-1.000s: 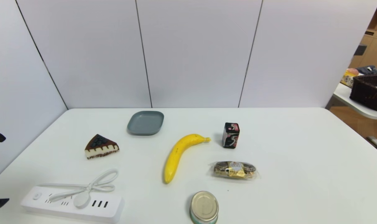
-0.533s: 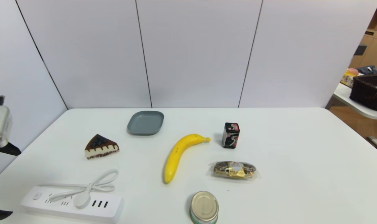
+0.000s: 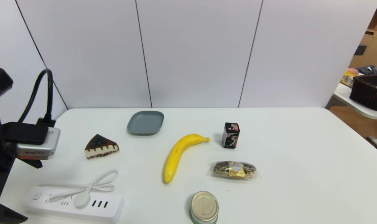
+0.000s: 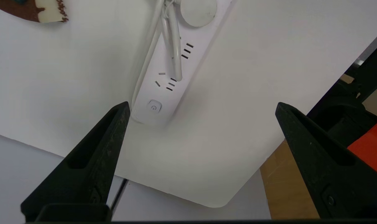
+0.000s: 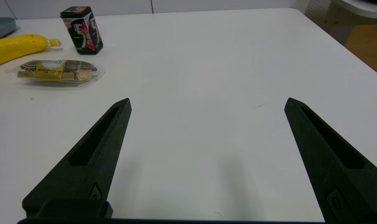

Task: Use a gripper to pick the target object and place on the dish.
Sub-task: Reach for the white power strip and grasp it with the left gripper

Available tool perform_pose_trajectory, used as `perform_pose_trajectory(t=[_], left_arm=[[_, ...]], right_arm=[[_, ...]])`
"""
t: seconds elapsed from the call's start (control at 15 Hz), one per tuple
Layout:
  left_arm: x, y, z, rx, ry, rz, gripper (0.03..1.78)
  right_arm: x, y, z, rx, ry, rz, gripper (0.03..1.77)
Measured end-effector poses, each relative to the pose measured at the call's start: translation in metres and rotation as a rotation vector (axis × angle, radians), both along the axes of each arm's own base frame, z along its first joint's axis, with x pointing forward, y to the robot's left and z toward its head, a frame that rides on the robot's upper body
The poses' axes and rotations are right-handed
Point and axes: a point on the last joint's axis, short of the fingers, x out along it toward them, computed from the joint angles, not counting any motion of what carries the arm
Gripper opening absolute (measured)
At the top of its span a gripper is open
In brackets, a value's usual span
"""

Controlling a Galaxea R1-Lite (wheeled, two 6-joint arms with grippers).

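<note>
Left pincer, black, two-fingered (image 4: pixel 202 102), positioned above the bench's left edge, near the switch end of the power strip; its fingers are spread wide with nothing between them. Landmark: long white rectangular power strip with dark slots (image 3: pixel 73 203), lying flat on the white bench (image 3: pixel 294 155), with a looped white cord (image 3: pixel 104 183) and round white plug (image 3: pixel 82 199) on its top. Just beyond the strip: brown-and-cream cake wedge with dark berries (image 3: pixel 101 147). Farther beyond the strip: grey-blue squarish dish with rounded corners (image 3: pixel 145 123), bare. To the right of the strip: short round can with metal lid (image 3: pixel 204 206); beyond and to the left of it, curved yellow banana (image 3: pixel 179 155). Well apart from the strip, farther right: clear-wrapped brown pastry with gold label (image 3: pixel 235 170) and, beyond that, upright black-and-pink box (image 3: pixel 231 135). Right pincer, black (image 5: pixel 208 99), over the bench's right part, open wide, empty.
</note>
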Motion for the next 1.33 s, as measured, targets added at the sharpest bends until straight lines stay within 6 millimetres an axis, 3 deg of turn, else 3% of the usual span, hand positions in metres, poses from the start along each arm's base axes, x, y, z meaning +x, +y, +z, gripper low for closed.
perform_pose_trajectory(t=[0.47, 1.33], left_arm=[[0.012, -0.001, -0.035, 0.044, 0.168, 0.009, 1.69], [0.063, -0.026, -0.067, 0.062, 0.085, -0.052, 1.69]], right_arm=[[0.000, 0.000, 0.000, 0.000, 0.000, 0.000, 1.71], [0.000, 0.000, 0.000, 0.000, 0.000, 0.000, 1.71]])
